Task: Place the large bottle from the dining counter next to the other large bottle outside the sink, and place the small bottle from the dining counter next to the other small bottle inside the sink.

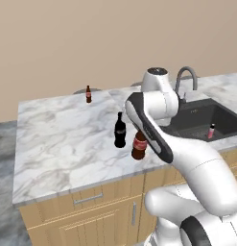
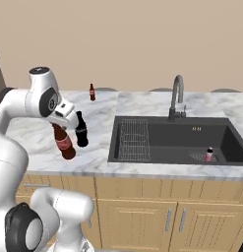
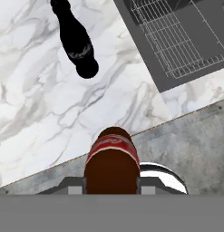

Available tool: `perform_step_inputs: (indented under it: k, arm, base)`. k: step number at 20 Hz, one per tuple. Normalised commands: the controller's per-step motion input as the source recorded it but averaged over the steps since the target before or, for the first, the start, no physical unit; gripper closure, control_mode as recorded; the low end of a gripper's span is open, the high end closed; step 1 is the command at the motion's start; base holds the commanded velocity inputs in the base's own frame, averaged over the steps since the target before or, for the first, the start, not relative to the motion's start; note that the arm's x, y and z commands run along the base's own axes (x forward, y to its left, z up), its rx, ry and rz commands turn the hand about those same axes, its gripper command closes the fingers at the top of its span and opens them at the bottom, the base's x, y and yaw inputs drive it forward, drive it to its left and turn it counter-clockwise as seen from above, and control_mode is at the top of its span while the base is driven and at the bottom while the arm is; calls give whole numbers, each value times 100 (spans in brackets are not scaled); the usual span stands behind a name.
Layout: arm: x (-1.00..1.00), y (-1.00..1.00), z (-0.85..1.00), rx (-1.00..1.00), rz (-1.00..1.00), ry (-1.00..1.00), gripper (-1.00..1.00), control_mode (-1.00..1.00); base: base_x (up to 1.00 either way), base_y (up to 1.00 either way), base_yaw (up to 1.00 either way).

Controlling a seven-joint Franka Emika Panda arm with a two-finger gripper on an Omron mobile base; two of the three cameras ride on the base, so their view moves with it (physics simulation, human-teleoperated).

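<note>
- The large bottle (image 3: pixel 112 159) is pinched between the jaws of the gripper (image 3: pixel 111 186) and is held tilted near the front edge of the marble counter (image 1: pixel 57 139).
- The other large bottle (image 1: pixel 120 130) is seen upright just beside it — left of the sink (image 2: pixel 192 140).
- The small bottle (image 1: pixel 88 94) is left far back on the counter.
- The other small bottle (image 2: pixel 209 154) is seen inside the basin.

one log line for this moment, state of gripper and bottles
gripper: shut on large bottle | large bottle: tilted, near counter front edge, beside black bottle | small bottle: far counter | pink bottle: in sink
</note>
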Motion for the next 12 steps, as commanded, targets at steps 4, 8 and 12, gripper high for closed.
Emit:
perform_step_inputs:
  k: [4,8,12]
  arm:
    - [29,-10,-15,0,-11,12,100,-100]
    - [41,-42,-1,0,-8,30,100,-100]
    - [46,-27,-5,0,-1,21,100,-100]
  base:
    - [0,0,0]
    - [0,0,0]
    - [0,0,0]
